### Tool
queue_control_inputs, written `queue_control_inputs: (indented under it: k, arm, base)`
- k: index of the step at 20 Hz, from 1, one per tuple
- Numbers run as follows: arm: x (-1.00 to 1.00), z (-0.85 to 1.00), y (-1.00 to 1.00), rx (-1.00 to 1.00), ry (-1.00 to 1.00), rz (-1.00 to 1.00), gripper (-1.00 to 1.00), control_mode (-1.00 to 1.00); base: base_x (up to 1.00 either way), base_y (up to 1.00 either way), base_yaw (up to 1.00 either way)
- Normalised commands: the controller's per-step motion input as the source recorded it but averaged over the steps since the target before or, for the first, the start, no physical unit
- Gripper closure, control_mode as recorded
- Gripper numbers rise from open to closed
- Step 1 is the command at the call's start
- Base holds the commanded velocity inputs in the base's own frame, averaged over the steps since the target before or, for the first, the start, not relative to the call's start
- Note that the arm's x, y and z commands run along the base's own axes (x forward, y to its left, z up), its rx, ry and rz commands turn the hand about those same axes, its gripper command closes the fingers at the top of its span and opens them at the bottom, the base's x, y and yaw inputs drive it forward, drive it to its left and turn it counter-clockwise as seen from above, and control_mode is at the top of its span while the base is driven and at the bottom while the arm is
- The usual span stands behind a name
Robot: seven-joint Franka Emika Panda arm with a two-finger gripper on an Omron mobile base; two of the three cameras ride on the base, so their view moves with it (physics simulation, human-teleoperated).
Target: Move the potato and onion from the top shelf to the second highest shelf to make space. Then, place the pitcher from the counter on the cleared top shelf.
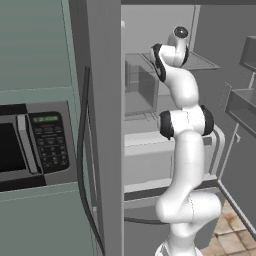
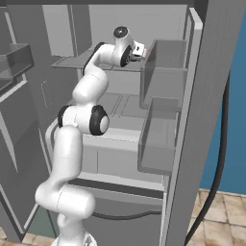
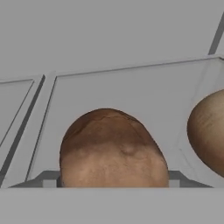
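- Sitting on the top shelf (image 3: 131, 83), the potato (image 3: 113, 148) lies between the gripper's fingers; jaw spacing cannot be told.
- Onion (image 3: 209, 131) lies beside the potato toward the shelf's edge, apart from it.

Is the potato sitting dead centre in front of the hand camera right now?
Yes. In the hand view the mottled brown potato sits low and central, with the smoother onion off at the right edge.

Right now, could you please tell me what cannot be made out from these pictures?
- Tool: too small in the right base view to tell open or shut.
- Potato: its bottom is cut off at the hand view's lower edge.
- Onion: cut by the hand view's right edge.
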Motion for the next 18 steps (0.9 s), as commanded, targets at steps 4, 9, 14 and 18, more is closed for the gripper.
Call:
queue_control_inputs:
  k: [4, 9, 14, 18]
  arm:
    - [-0.21, -0.99, 0.00, 0.00, -0.20, 0.00, 1.00, -1.00]
    - [-0.34, -0.47, 0.00, 0.00, -0.23, 0.00, 1.00, -1.00]
    - [-0.65, 0.03, 0.05, 0.00, -0.15, 0.00, 1.00, -1.00]
    - [-0.90, 0.40, 0.12, -0.01, -0.07, 0.00, 1.00, -1.00]
  base:
    - [0.00, 0.00, 0.00]
    - [0.00, 0.00, 0.00]
    - [0.00, 0.00, 0.00]
    - [0.00, 0.00, 0.00]
